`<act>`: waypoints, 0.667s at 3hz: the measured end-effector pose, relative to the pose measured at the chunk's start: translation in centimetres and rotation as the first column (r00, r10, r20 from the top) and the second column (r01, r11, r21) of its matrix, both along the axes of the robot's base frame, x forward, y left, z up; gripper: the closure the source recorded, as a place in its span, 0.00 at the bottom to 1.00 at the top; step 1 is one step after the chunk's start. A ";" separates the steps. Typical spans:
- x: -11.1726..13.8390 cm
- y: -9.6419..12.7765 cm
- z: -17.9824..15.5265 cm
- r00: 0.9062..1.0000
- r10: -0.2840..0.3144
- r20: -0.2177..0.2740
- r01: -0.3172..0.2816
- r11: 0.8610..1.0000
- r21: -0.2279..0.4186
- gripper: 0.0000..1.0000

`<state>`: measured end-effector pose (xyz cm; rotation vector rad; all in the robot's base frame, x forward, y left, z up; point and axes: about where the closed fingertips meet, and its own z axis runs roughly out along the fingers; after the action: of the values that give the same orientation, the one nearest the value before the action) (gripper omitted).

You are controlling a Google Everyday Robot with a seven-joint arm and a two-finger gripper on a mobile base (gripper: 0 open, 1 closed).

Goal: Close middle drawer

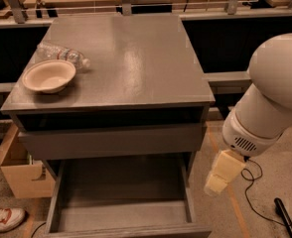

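The grey cabinet (121, 58) stands in the middle of the camera view. Its middle drawer (121, 197) is pulled far out toward me, a wide shallow grey box with nothing inside, its flat front at the bottom edge. Above it sits a taller grey drawer front (111, 140), pushed in. My white arm comes in from the right. Its cream-coloured gripper (220, 175) hangs low just to the right of the open drawer's right side wall, apart from it, holding nothing that I can see.
A beige bowl (49, 75) and a lying plastic water bottle (61, 53) rest on the cabinet top at the left. A cardboard box (24, 178) and a shoe (2, 218) lie on the floor at the left. A black cable (253, 192) runs on the floor at the right.
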<state>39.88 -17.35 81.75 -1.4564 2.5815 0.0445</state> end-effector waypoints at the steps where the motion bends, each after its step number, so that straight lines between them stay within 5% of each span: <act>1: -1.1 0.4 -2.8 0.998 -0.055 -0.018 0.055 0.998 -0.015 0.00; 2: -3.9 2.1 -11.3 0.980 -0.171 -0.103 0.164 0.984 -0.072 0.00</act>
<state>36.00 -15.28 70.47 -1.2842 2.8086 0.0214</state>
